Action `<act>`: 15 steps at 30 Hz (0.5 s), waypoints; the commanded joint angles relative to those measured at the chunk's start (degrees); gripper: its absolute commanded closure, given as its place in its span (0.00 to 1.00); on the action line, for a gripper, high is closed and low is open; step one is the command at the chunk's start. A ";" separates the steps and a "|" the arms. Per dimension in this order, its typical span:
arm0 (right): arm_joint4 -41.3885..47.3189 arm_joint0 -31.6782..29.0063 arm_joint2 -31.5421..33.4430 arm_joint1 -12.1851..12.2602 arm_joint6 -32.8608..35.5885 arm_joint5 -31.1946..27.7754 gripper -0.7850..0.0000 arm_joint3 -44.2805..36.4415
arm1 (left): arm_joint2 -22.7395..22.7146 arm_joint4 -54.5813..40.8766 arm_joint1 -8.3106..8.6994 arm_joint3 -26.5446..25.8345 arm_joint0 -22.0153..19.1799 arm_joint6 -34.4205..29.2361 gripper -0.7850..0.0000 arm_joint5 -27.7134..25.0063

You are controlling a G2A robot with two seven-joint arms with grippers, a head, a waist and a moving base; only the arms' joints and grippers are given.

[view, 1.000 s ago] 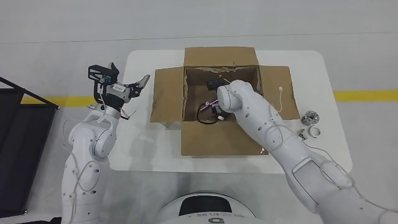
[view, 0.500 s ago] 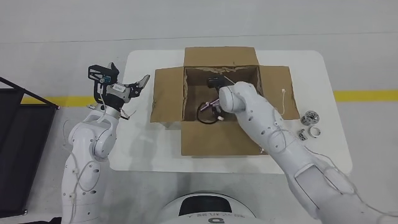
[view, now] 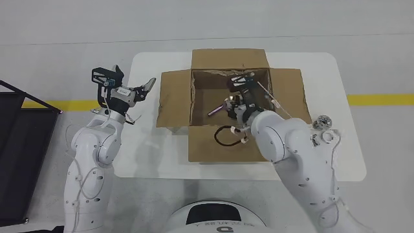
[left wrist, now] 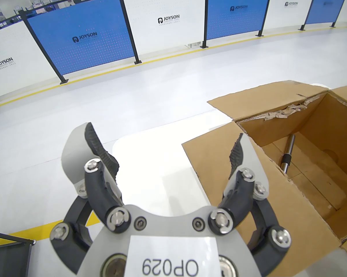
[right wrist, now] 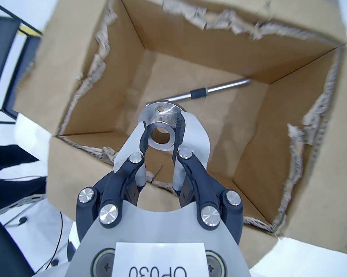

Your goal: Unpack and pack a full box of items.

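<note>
An open cardboard box stands mid-table with its flaps spread. Above its inside hangs my right gripper, shut on a metal flanged bushing by its short sleeve, well clear of the box floor. A steel rod with a black band lies on the bottom of the box; the rod also shows in the left wrist view. My left gripper is held up open and empty beside the left flap, left gripper over the table's left edge.
Small metal parts and a ring lie on the white table right of the box. A black rack stands on the floor at the left. The box rim is torn and ragged.
My right arm has risen with the bushing in its gripper. The left arm has kept still.
</note>
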 commanded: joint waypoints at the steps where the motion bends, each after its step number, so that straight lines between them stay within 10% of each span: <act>1: -0.30 -4.42 2.83 0.39 -3.76 -0.06 1.00 -5.60 | 0.00 0.00 0.00 0.00 0.00 0.00 0.00 0.00; 15: 27.57 -28.92 39.24 1.29 -22.66 -6.06 1.00 -11.31 | 0.00 0.00 0.00 0.00 0.00 0.00 0.00 0.00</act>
